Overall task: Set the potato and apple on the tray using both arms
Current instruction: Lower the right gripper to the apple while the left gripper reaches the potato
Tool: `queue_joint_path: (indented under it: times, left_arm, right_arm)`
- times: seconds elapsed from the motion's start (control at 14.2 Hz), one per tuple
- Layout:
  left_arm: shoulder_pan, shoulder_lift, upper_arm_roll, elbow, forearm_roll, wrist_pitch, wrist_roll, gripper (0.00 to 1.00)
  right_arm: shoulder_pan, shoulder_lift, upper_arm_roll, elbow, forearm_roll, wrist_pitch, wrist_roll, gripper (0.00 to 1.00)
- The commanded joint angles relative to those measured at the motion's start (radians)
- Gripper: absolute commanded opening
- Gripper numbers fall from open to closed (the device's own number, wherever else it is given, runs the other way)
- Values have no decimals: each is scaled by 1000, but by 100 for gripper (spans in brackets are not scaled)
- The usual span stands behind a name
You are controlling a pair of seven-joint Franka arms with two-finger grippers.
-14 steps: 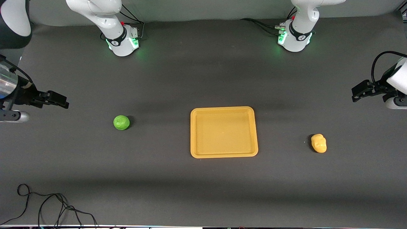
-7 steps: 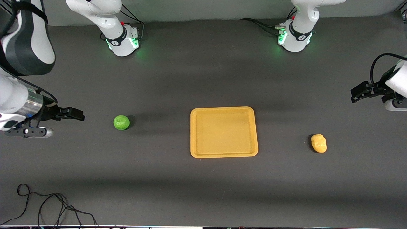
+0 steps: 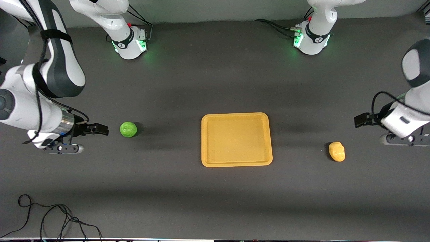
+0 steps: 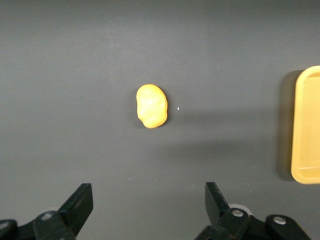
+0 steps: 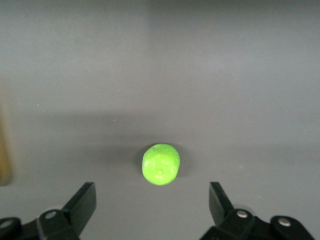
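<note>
Both arms have swung in from the table ends since a second ago. The right gripper (image 3: 100, 129) has come up just beside the apple (image 3: 128, 129), on the side toward the right arm's end; the left gripper (image 3: 361, 120) has dropped closer to the potato (image 3: 337, 151), though apart from it. Both sets of fingers stand wide open and hold nothing — each wrist view shows its fruit lying free between the spread fingertips.

The tray (image 3: 203, 139) sits mid-table, bare, with the apple and potato well apart on either side of it. None of the three has moved. A black cable (image 3: 50, 215) lies loose near the front camera — off in the corner, clear of the fruit.
</note>
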Motion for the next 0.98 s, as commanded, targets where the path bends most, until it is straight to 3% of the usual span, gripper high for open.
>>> queue_joint_path:
  times: [0.0, 0.35, 0.63, 0.91]
  left_arm:
    - [-4, 51, 5, -61, -8, 117, 5, 100]
    - [2, 187, 7, -143, -5, 355, 0, 100]
    - [5, 333, 10, -144, 0, 519, -1, 100]
    - [44, 358, 13, -222, 4, 655, 0, 100]
  right_arm:
    - [72, 73, -8, -15, 22, 90, 20, 100]
    - [86, 117, -19, -75, 11, 125, 11, 100]
    - [89, 33, -50, -285, 11, 216, 9, 100]
    - [89, 70, -50, -356, 5, 319, 26, 99]
